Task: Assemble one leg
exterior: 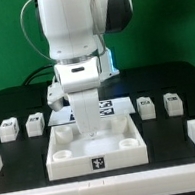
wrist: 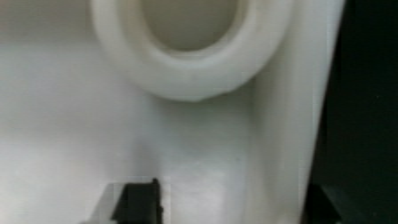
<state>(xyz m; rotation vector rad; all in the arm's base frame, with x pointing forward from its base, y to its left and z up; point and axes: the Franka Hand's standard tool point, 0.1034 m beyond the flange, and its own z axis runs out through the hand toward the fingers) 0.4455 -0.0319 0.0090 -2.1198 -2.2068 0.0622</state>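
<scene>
The hand (exterior: 90, 126) hangs low inside the tray (exterior: 70, 166); its grip is not shut, but I cannot tell how far open it is or whether it is moving. Two legs lie behind the tray, at the exterior view's left.

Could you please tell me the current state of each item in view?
Legs: four lying loose, none socketed.
Tray: flat, visible sockets empty.
End effector: low over the tray; not shut, but how far open and whether moving cannot be told.
Marker board: flat behind the tray, partly hidden.
</scene>
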